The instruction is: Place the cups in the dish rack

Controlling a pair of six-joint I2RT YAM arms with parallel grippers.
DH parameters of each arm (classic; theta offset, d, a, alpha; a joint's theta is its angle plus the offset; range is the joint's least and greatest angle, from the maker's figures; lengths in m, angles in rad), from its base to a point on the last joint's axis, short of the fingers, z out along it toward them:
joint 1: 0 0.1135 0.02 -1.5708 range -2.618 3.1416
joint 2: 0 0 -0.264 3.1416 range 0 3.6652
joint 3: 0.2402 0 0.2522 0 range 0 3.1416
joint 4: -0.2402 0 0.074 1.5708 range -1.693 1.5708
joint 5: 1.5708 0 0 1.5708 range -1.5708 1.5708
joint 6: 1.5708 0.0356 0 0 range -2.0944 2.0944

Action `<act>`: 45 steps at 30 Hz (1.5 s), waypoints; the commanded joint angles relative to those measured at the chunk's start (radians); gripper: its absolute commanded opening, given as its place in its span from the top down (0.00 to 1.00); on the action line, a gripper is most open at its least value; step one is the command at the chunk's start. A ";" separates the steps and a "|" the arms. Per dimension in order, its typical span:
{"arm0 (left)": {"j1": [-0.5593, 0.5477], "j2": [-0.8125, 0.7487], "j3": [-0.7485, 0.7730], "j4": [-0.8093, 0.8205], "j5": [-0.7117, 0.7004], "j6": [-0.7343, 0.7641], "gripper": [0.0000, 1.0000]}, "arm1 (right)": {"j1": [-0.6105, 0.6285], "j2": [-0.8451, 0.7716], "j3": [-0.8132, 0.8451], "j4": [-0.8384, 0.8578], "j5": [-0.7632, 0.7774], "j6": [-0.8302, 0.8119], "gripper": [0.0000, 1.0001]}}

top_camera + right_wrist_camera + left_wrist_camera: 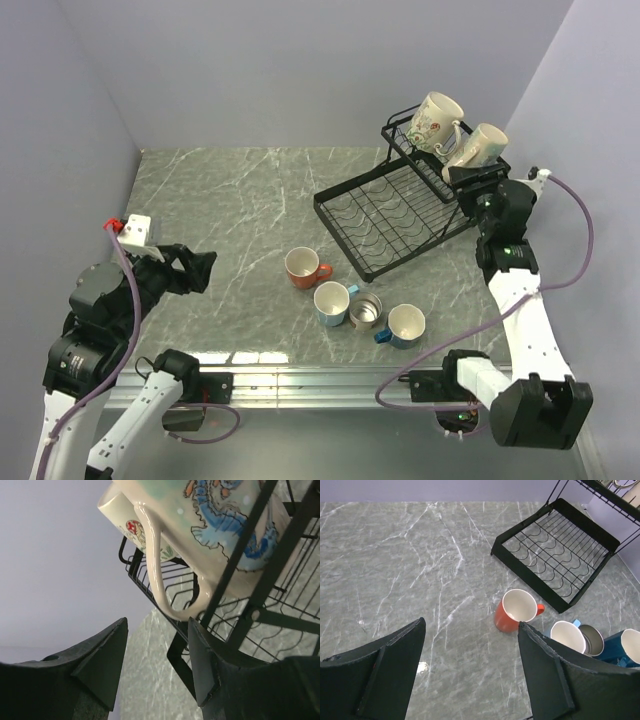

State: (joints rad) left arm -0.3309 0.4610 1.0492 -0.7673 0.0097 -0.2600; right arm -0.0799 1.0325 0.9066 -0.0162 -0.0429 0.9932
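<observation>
Leaning far forward — right claw (pixel 463 178) parted beside the dish rack (pixel 338 238).

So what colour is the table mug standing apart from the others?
Orange mug, white inside; left wrist view.

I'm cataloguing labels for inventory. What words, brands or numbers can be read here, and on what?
None can be read.
Floral mug and second cream mug in the dish rack: painted pictures only, no lettering.
Orange mug, blue mugs, steel cup: plain as far as shown.

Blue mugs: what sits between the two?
A small steel cup, between the left blue mug and the right blue mug; the top view shows it.
</observation>
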 commanded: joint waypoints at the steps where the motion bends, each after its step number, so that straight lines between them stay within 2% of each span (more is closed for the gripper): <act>1: 0.000 0.001 -0.011 0.051 -0.007 -0.013 0.20 | 0.000 -0.063 -0.017 -0.100 0.034 -0.051 0.41; 10: 0.000 0.048 -0.015 0.056 -0.040 -0.038 0.19 | 0.000 -0.193 -0.046 -0.194 -0.011 -0.061 0.40; 12: 0.000 0.065 -0.020 0.059 -0.021 -0.045 0.16 | 0.000 -0.236 -0.046 -0.224 -0.028 -0.060 0.40; 14: 0.000 0.077 -0.026 0.062 -0.019 -0.059 0.08 | -0.001 -0.270 -0.040 -0.252 -0.029 -0.061 0.40; 20: -0.003 0.160 -0.087 0.068 0.108 -0.126 0.10 | 0.003 -0.400 0.006 -0.389 -0.106 -0.120 0.42; 22: -0.019 0.221 -0.092 0.077 0.099 -0.177 0.08 | 0.005 -0.454 -0.009 -0.407 -0.196 -0.126 0.42; 24: -0.049 0.335 -0.095 0.085 0.095 -0.226 0.01 | 0.038 -0.503 -0.020 -0.442 -0.238 -0.131 0.41; 25: -0.060 0.387 -0.071 0.082 0.116 -0.235 0.01 | 0.058 -0.514 -0.018 -0.465 -0.242 -0.139 0.39; 27: -0.089 0.555 -0.037 0.079 0.133 -0.260 0.01 | 0.155 -0.528 -0.008 -0.558 -0.198 -0.162 0.39; 30: -0.121 0.709 0.030 0.131 0.112 -0.274 0.01 | 0.285 -0.523 0.024 -0.649 -0.109 -0.191 0.39; 36: -0.170 0.981 0.172 0.126 0.108 -0.295 0.02 | 0.419 -0.402 0.103 -0.761 -0.028 -0.215 0.39; 40: -0.189 1.080 0.193 0.134 0.081 -0.308 0.08 | 0.508 -0.370 0.129 -0.788 0.018 -0.214 0.39; 45: -0.198 1.168 0.195 0.141 0.092 -0.318 0.23 | 0.509 -0.396 0.109 -0.800 0.012 -0.203 0.39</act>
State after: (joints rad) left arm -0.5247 1.6054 1.2118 -0.6403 0.1078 -0.5587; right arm 0.4232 0.6636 0.9951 -0.7944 -0.0650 0.8013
